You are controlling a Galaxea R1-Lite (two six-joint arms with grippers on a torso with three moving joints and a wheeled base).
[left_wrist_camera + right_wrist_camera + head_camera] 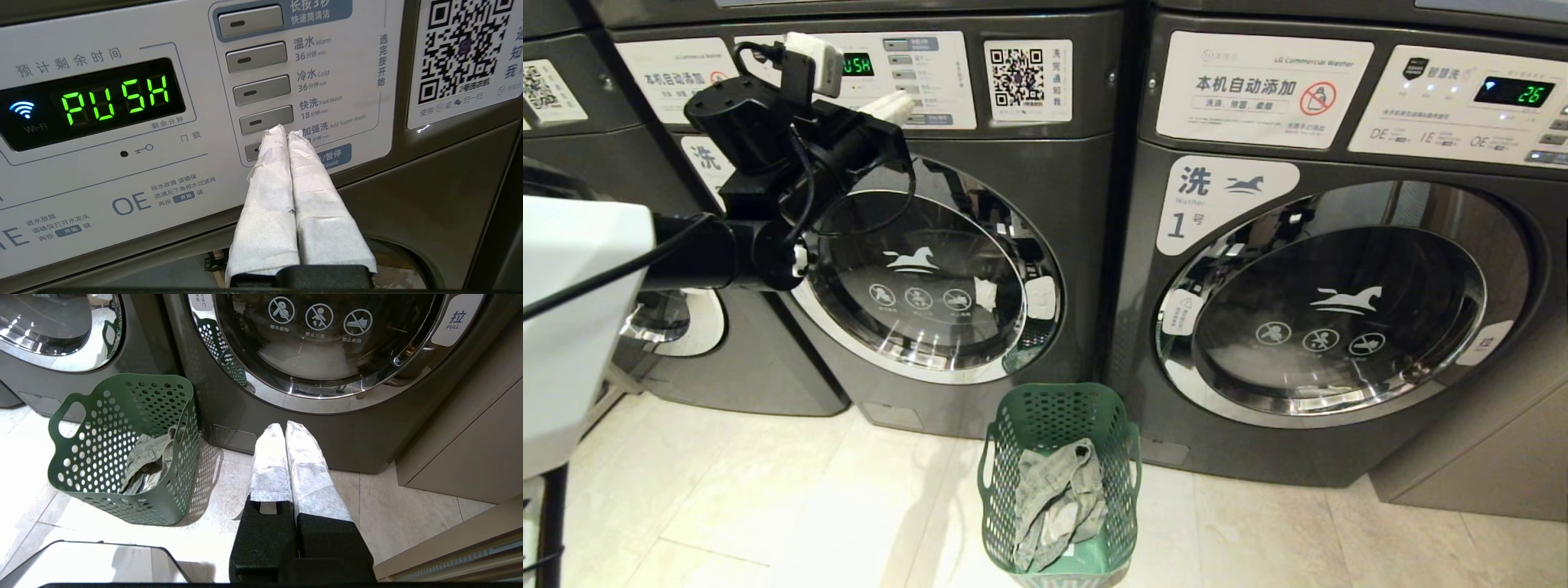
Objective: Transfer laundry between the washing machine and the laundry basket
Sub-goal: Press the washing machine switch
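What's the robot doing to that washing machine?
The robot's left gripper, its fingers shut together, is up at the control panel of the washing machine, pointing at the column of buttons beside the display that reads PUSH. The machine's round door looks closed. The laundry is lying in the laundry basket on the floor between the two machines. The right gripper is shut, low by the floor in front of the other machine, holding nothing.
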